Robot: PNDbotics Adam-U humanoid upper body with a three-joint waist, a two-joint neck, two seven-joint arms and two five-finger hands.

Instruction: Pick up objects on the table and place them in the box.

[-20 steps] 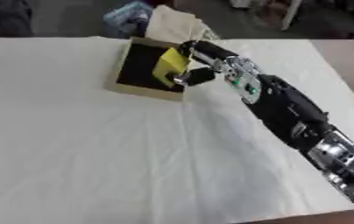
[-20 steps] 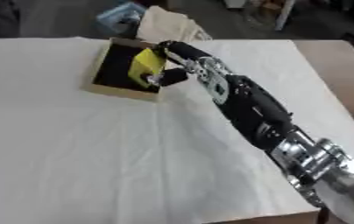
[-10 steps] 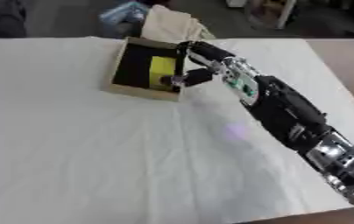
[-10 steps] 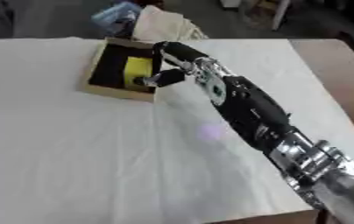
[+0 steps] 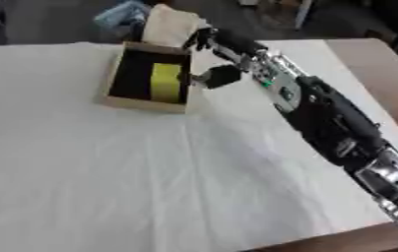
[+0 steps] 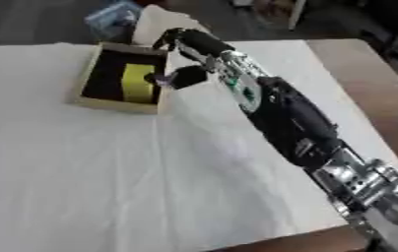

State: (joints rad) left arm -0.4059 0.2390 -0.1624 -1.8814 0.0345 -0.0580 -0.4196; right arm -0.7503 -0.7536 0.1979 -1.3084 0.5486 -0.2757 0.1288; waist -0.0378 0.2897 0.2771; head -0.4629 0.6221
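Yellow block (image 5: 166,81), chunky cube-shaped, lay inside the box (image 5: 115,100), toward its right side. Box was tan cardboard with a dark interior, sitting on the white tablecloth (image 5: 150,187) at the far-left part of the table. Right hand (image 5: 220,75) hung just beside the box's right wall, fingers spread, empty. Right arm (image 5: 323,118) stretched diagonally across the cloth. Beige bag (image 5: 170,27) behind the box.
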